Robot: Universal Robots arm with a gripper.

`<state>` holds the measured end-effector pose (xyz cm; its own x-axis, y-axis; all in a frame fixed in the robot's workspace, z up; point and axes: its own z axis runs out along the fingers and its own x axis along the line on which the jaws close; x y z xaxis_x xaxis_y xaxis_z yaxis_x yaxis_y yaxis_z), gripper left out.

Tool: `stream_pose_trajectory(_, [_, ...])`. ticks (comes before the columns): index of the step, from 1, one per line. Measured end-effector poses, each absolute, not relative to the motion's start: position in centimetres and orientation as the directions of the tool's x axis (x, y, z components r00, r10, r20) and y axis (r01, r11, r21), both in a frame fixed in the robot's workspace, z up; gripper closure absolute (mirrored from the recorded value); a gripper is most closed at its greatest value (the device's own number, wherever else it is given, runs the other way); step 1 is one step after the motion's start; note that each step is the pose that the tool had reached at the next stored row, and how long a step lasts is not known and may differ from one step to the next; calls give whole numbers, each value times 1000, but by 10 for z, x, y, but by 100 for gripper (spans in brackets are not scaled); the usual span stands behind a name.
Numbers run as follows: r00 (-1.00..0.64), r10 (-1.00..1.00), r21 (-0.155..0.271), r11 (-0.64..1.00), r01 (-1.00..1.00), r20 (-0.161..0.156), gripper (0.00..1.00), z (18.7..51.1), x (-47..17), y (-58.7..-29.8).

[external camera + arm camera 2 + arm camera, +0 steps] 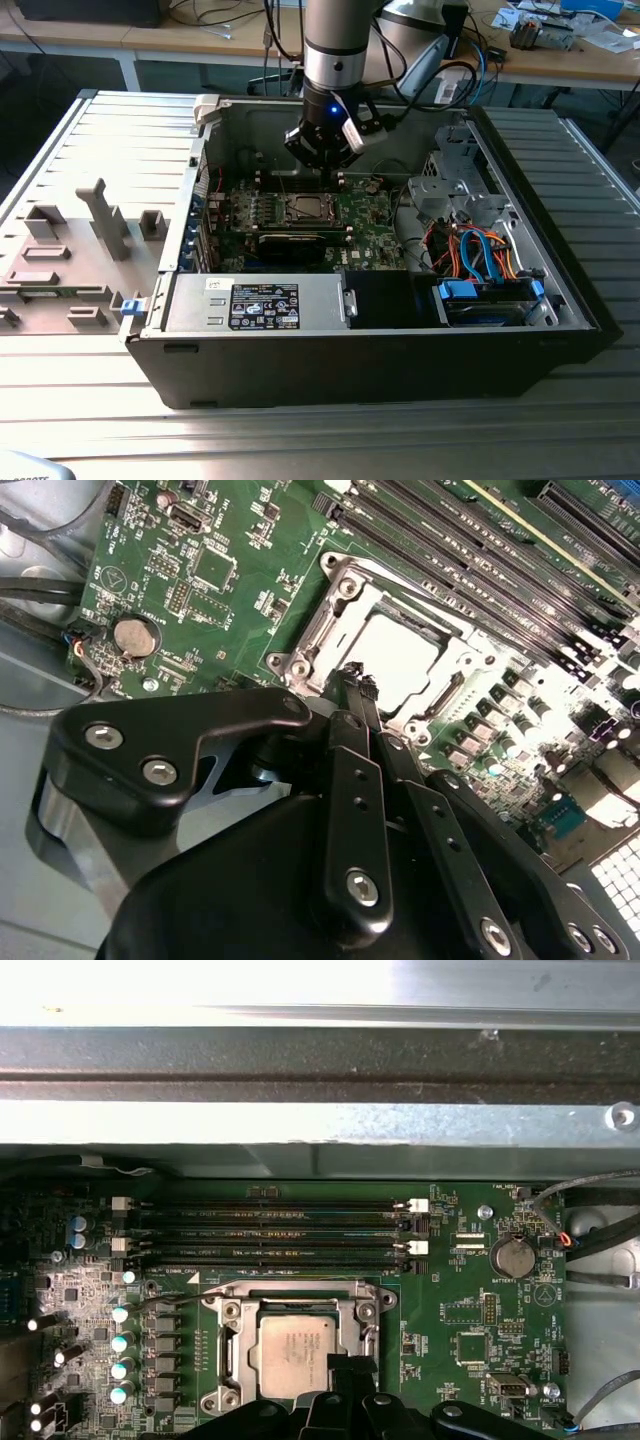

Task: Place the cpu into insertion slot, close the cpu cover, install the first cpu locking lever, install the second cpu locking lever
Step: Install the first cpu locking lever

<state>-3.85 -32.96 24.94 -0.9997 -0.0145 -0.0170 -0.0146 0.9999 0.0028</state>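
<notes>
One cpu lies seated in its socket under the cpu cover frame; the hand, fingers together and empty, hovers just beside it, so any lever push wants slow, square pressure.

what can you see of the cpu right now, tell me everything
The small flat square grey-silver metal cpu lies level in the socket on the green motherboard, showing through the window of the square silver metal cpu cover, which frames it and looks closed. The black hand hangs just over one edge; contact cannot be told.
</notes>
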Motion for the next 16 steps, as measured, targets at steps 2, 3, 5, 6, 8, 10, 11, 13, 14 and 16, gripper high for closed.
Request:
stream_pose_trajectory(2, [-1000,-14,3,1000,-15,-17,89,249,-40,-330])
stream_pose_trajectory(3, [-1000,-15,3,1000,-15,-17,89,249,-40,-330])
stream_pose_trajectory(5, [-1000,-14,3,1000,-15,-17,89,249,-40,-330])
stream_pose_trajectory(6, [-1000,-14,3,1000,-15,-17,89,249,-40,-330])
stream_pose_trajectory(8, [-1000,-14,3,1000,-14,-17,89,249,-41,-330])
stream_pose_trajectory(10, [-1000,-15,3,1000,-15,-17,89,249,-41,-330])
stream_pose_trajectory(11, [-1000,-14,3,1000,-15,-17,89,249,-43,-330])
stream_pose_trajectory(13, [-1000,-14,3,1000,-15,-17,89,249,-43,-330])
stream_pose_trajectory(14, [-1000,-14,3,1000,-15,-17,89,249,-43,-330])
stream_pose_trajectory(16, [-1000,-14,3,1000,-15,-17,89,249,-43,-330])
